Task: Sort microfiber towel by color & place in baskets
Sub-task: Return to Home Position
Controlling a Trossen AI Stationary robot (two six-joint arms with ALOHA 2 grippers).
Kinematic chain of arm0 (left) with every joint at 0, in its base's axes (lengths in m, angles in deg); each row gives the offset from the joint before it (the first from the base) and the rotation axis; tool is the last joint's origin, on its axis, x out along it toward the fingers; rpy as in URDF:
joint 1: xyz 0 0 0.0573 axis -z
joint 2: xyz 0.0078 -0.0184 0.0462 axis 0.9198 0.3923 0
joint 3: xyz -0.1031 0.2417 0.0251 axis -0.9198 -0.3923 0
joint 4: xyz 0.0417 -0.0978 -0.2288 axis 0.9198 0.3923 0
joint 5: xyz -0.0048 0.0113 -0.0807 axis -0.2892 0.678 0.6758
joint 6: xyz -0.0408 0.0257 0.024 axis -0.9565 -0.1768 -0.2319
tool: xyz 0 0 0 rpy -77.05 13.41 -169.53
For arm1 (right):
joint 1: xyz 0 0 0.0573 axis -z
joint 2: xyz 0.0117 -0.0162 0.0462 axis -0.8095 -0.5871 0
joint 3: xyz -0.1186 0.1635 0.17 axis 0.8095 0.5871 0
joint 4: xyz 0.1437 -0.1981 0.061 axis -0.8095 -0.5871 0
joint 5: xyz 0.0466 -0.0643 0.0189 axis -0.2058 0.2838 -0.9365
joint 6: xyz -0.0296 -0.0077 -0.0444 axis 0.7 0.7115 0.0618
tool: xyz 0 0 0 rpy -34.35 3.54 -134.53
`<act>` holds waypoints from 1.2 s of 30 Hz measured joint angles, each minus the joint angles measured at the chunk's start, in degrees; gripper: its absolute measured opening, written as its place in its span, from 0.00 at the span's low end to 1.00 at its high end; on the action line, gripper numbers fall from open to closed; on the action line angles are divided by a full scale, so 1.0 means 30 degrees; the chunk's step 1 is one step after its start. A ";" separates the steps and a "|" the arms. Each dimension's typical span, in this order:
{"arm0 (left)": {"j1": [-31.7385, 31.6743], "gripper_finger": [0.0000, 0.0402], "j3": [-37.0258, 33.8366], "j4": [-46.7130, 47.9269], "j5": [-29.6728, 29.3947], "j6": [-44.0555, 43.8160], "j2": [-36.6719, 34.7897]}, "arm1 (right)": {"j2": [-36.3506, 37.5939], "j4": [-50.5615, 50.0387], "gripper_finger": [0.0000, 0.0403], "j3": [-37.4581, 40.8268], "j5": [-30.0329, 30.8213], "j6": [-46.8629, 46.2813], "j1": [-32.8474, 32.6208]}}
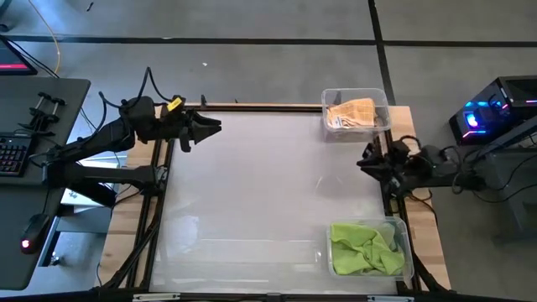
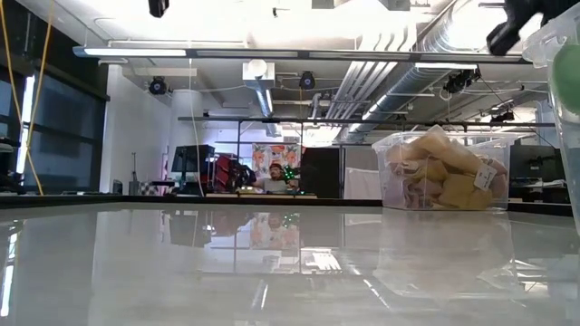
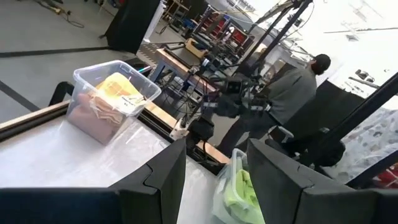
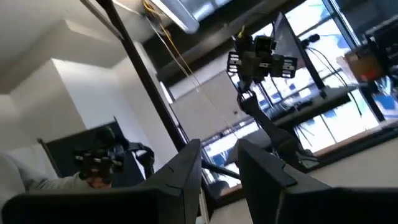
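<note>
Two clear plastic baskets stand on the white table along its right side. The far one (image 1: 357,113) holds folded yellow-orange towels (image 1: 352,112); it also shows in the low view (image 2: 444,172) and the left wrist view (image 3: 112,99). The near one (image 1: 369,249) holds crumpled green towels (image 1: 363,248). My left gripper (image 1: 214,127) is open and empty, raised over the table's far left corner. My right gripper (image 1: 363,161) is mostly shut and empty, raised at the right edge between the two baskets.
A white table top (image 1: 252,184) lies between the arms, framed by a wooden border (image 1: 424,226). A person (image 3: 292,87) stands beyond the table's right side in the left wrist view. A desk with a keyboard (image 1: 10,155) is to the left.
</note>
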 joint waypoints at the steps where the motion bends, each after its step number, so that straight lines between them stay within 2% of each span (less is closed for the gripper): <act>1: 0.0000 0.39 0.0000 -0.0038 0.0000 -0.0159 0.0007 | 0.0245 0.0970 0.24 0.0753 0.0030 0.0024 -0.0010; 5: 0.0000 0.39 0.0000 -0.0235 0.0000 -0.0452 0.0015 | 0.0940 0.5659 0.24 0.3840 0.0429 0.0148 -0.0010; 6: 0.0000 0.39 0.0000 -0.0199 -0.0002 -0.0452 0.0021 | 0.1028 0.5833 0.24 0.4230 0.0459 0.0143 0.0001; 11: -0.0073 0.39 0.0000 0.0361 -0.0082 0.0422 0.0015 | 0.1049 0.3912 0.24 0.4240 0.0531 0.1403 0.0274; 14: -0.0109 0.39 0.0000 0.0907 -0.0204 0.1676 0.0029 | 0.1029 0.0377 0.24 0.4240 0.0525 0.0856 0.0668; 18: -0.0106 0.39 0.0000 0.1423 -0.0430 0.1480 0.0022 | 0.0974 -0.3574 0.24 0.4225 0.0441 -0.0063 0.1105; 21: -0.0104 0.39 0.0000 0.1850 -0.0284 0.1434 0.0020 | 0.0890 -0.3516 0.24 0.4232 0.0555 0.0032 0.1439; 24: -0.0095 0.39 0.0000 0.1921 0.0161 0.1875 -0.0128 | 0.0824 -0.3632 0.24 0.4232 0.1981 -0.0268 0.1772; 31: -0.0111 0.39 -0.0180 0.4702 -0.0151 0.7245 -0.1967 | 0.0737 -0.3639 0.24 0.4232 0.2034 -0.0323 0.1920; 36: -0.0306 0.35 -0.3017 0.4573 -0.0431 0.9522 -0.4560 | 0.0737 -0.3639 0.24 0.4232 0.2018 -0.0331 0.1920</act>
